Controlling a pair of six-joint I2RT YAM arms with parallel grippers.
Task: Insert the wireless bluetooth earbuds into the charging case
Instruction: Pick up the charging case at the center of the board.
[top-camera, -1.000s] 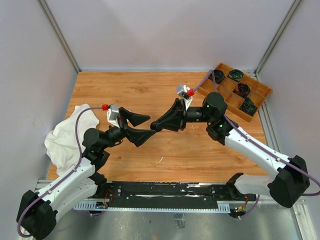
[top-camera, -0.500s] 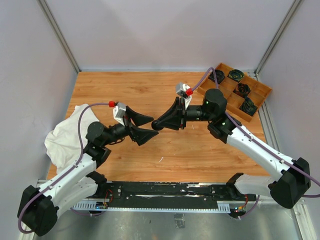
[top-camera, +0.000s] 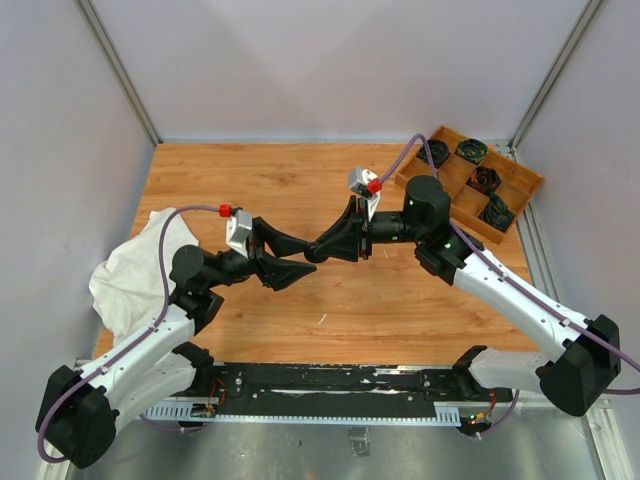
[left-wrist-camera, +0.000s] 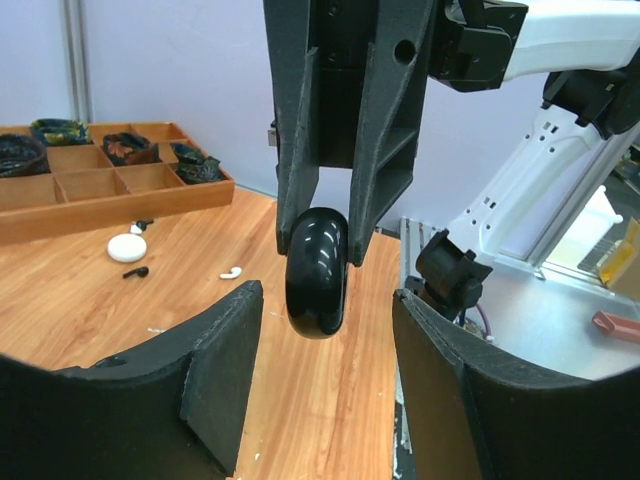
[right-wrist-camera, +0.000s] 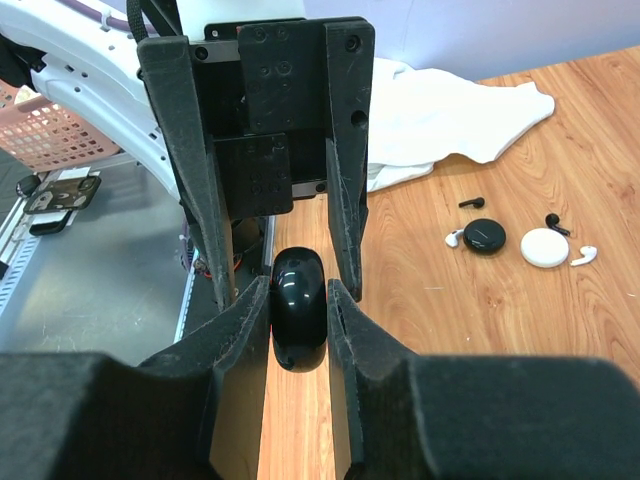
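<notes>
Earbuds (right-wrist-camera: 471, 203) are lying loose on the desk (top-camera: 330, 180). The right wrist view is showing two black ones and two white ones scattered around a black puck (right-wrist-camera: 484, 236) and a white puck (right-wrist-camera: 545, 247). They are lying near the white cloth (top-camera: 130, 275), which is hanging over the desk's left edge.

Over in the left wrist view, a second white puck (left-wrist-camera: 127, 247) is resting in front of the wooden tray (top-camera: 522, 188) at the far right corner. A white earbud (left-wrist-camera: 231, 270) and what looks like a black earbud (left-wrist-camera: 135, 271) are lying just beside it, though they are tiny there.

Mid-desk, up off the wood, the right gripper (top-camera: 318, 250) is pinching a black charging case (left-wrist-camera: 317, 270) on edge, with its fingers narrow and tight on the flat faces. The left gripper (top-camera: 306, 256) is facing it head-on. Its fingers (left-wrist-camera: 225, 350) are standing half-wide on either side of the case, not touching it.
</notes>
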